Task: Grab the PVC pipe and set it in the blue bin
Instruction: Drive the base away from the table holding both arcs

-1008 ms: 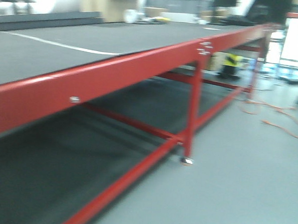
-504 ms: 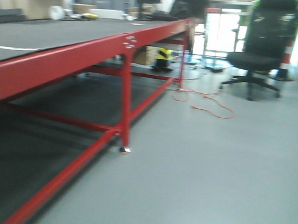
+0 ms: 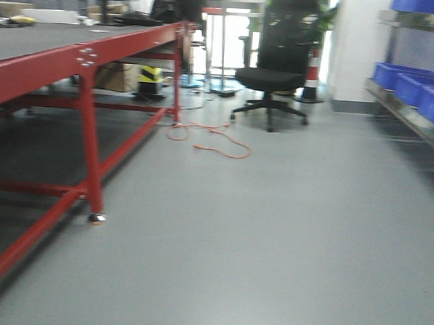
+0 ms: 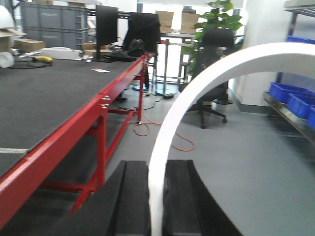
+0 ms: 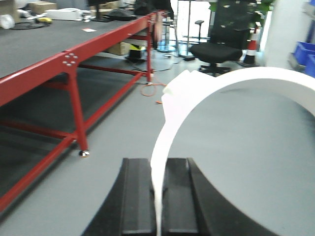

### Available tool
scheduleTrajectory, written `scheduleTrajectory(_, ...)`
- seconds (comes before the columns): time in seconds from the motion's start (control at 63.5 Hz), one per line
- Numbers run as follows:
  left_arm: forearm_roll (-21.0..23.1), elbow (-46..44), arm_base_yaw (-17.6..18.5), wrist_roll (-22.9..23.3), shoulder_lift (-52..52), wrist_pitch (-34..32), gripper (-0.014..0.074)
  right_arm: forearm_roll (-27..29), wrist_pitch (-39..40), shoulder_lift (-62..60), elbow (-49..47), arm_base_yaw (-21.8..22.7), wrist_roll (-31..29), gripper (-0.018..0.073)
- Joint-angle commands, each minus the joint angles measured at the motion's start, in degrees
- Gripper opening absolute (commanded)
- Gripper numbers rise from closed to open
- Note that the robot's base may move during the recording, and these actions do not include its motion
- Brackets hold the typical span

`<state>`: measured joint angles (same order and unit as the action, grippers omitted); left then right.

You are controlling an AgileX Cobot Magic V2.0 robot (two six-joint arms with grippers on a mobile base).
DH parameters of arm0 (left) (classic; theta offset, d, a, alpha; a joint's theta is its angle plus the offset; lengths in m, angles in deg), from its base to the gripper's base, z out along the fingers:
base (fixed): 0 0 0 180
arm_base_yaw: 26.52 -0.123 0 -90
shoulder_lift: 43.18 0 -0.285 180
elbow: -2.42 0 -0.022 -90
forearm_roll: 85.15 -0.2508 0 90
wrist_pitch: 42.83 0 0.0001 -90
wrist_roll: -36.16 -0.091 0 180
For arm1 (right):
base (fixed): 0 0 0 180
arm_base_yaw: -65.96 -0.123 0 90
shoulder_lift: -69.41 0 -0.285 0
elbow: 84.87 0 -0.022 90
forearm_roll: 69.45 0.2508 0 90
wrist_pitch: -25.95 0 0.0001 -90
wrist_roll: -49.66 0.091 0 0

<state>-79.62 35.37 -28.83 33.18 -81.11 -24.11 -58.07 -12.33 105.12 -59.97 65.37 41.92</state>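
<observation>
The left gripper [image 4: 156, 169] is closed on a thin white curved PVC pipe [image 4: 197, 83], which stands up between its two black fingers and arches over to the right. The right gripper [image 5: 156, 164] clamps a second pipe piece [image 5: 236, 81] in the same way; its top edge looks jagged. So the grasping seems done, and the step in hand is, I judge, to bring the load to the blue bins [image 3: 424, 90], which sit on a shelf [image 3: 408, 118] at the far right. The red table [image 3: 55, 56] runs along the left, and an office chair [image 3: 276, 71] and an orange cable [image 3: 211, 140] lie far ahead on the floor [image 3: 271, 245]. To do it well, the base should turn toward the right and come near the shelf while staying away from the cable. The fingers should stay firmly closed, because the thin wall could slip or swing. Each arc should be released only when it is above the bin opening, not over the shelf edge.
</observation>
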Motion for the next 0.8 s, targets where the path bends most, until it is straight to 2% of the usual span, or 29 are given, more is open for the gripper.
scheduleTrajectory(0.0,0.32,-0.05,0.28,-0.03,0.27,-1.27,-0.0111,-0.20,1.38,-0.25,-0.29,-0.03,-0.12,-0.0169)
scheduleTrajectory(0.787,0.32,-0.05,0.28,-0.03,0.27,-1.27,-0.0111,-0.20,1.38,-0.25,-0.29,-0.03,-0.12,-0.0169)
